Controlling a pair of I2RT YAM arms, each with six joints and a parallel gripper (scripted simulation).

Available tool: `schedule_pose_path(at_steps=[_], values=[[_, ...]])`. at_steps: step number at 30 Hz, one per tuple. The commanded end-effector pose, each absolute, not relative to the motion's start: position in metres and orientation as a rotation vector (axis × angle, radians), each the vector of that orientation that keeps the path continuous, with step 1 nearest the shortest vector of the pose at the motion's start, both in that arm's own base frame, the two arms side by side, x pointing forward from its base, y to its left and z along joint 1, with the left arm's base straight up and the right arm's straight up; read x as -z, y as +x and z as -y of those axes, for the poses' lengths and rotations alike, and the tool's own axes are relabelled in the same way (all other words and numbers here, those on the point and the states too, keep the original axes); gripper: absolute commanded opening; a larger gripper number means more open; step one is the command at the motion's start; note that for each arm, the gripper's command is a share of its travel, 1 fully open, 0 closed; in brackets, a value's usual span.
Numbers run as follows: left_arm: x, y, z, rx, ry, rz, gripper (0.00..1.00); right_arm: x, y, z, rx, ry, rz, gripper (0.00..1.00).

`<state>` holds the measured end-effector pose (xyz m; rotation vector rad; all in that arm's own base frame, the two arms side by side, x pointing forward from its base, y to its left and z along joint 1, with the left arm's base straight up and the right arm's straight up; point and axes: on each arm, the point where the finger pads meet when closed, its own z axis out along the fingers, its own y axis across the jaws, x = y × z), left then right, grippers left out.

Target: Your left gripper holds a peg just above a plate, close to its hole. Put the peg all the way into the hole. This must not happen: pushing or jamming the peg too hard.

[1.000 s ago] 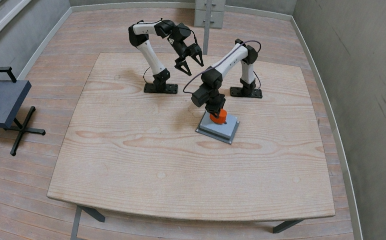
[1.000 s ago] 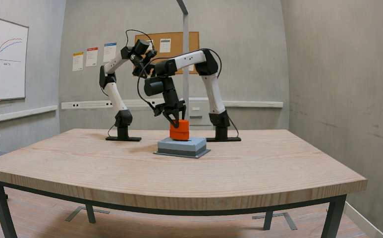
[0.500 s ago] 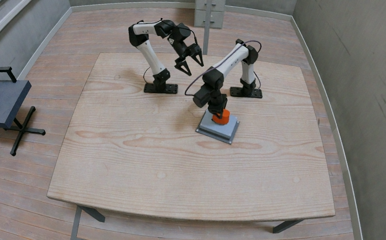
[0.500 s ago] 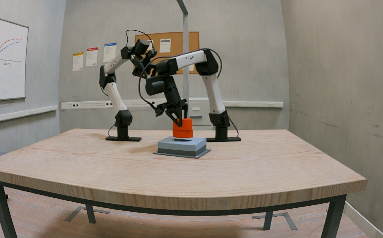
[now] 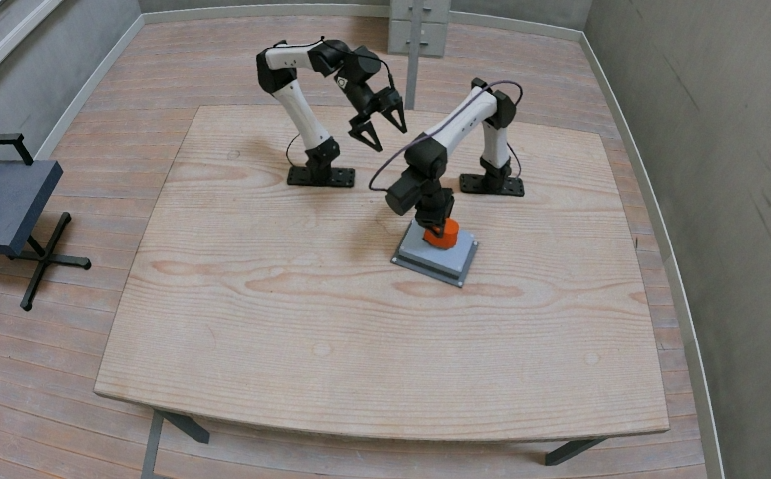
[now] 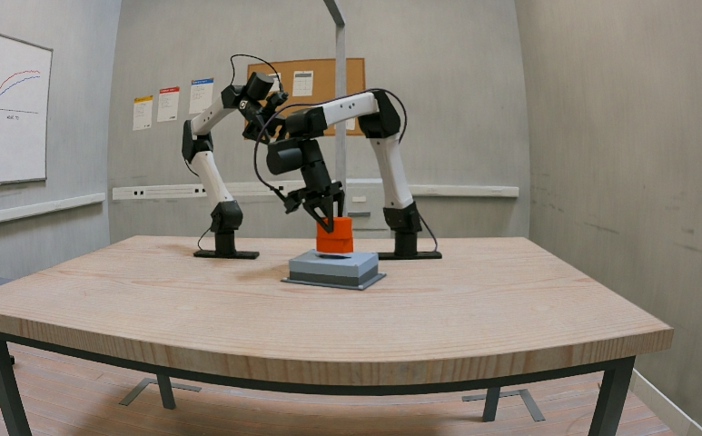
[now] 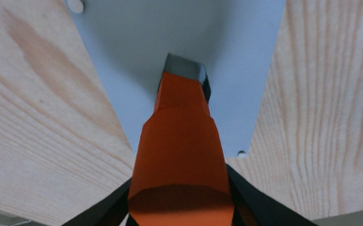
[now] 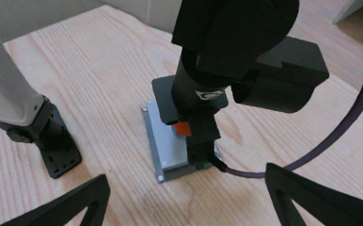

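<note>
Two arms, one peg, one plate counted. Right gripper (image 5: 393,140) (image 6: 274,137) (image 8: 186,171): jaws wide, nothing held. Left gripper (image 5: 438,233) (image 6: 335,222) (image 7: 181,181) (image 8: 194,137): jaws closed on orange peg (image 5: 444,236) (image 6: 335,237) (image 7: 181,141) (image 8: 182,128). Peg held upright over plate (image 5: 437,257) (image 6: 365,262) (image 7: 245,71) (image 8: 167,146), at hole (image 6: 338,256) (image 7: 186,66), not fully in. Corkboard (image 6: 327,81) shown in exterior only; hole's inner wall seen in left wrist only. Rest of hole hidden by peg; peg mostly blocked in right wrist; contact with rim cannot be told
</note>
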<state>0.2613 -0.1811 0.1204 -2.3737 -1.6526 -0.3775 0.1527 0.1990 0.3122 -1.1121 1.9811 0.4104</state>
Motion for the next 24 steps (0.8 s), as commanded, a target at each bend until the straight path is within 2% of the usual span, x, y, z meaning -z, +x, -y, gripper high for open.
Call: schedule_pose_path(at_steps=[1, 24], values=[[-0.1309, 0.261, 0.1825, 0.369, -2.441, 1.646, 0.39, -0.3183, 0.1517, -0.1971, -0.412, -1.1, -1.976, 1.0], [-0.1253, 0.2593, 0.1858, 0.357, -2.402, 1.618, 0.39, -0.3183, 0.1517, -0.1971, -0.412, -1.1, -1.976, 1.0]])
